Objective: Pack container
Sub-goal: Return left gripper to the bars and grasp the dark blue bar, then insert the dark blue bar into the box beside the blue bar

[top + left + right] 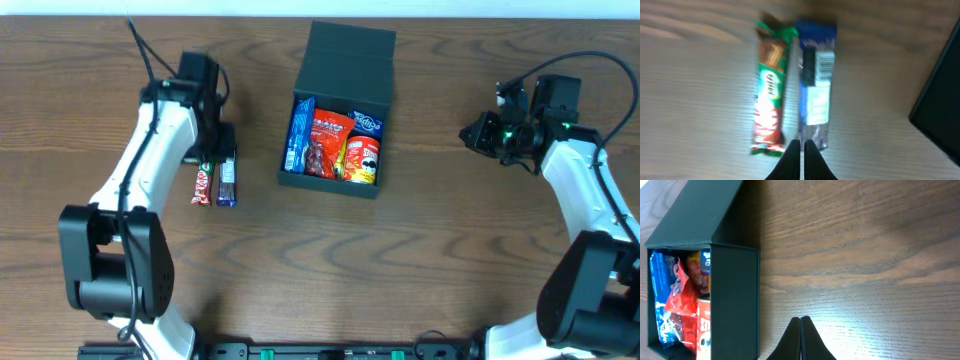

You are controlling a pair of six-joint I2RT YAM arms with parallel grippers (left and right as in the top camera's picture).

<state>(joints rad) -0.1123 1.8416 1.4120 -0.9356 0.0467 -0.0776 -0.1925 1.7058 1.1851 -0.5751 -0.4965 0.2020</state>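
kitkat wordmark, white on red, on green-ended bar wrapper (767,107) lying on table (450,270); blurred but legible in left wrist view. barcode and pale printed panel on blue wrapper (815,85) just beside it; digits and words too blurred to read. inside container (348,60): red-and-yellow can (363,160) with round mark resembling pringles mascot, lettering too small to confirm. white print across red packet (325,135), unreadable. white oval logo on small blue packet (367,123), unreadable. white marks down tall blue packet (300,130), unreadable.
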